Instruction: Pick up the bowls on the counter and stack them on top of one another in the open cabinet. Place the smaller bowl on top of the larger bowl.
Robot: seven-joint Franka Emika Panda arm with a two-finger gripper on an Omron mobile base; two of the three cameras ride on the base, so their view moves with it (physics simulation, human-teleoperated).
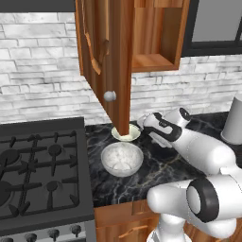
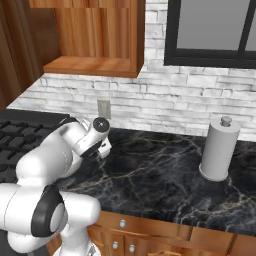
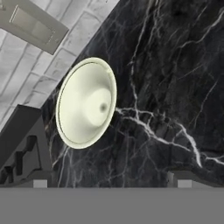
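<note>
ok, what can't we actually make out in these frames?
- Smaller bowl: left base view, the open cabinet door covers its middle.
- Gripper: hand view, just its fingertips rise at the bottom edge, wide apart.
- Larger bowl: right base view, hidden behind the arm.

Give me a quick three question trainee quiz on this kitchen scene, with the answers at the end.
1. True or false: the smaller bowl is already stacked inside the larger bowl.
2. Which stands nearer the wall: A the cream bowl, B the speckled bowl?
3. Fill in: the claw is ____ and holds nothing.

Key: 1 false, both sit apart on the counter. 2 A. 3 open.
</note>
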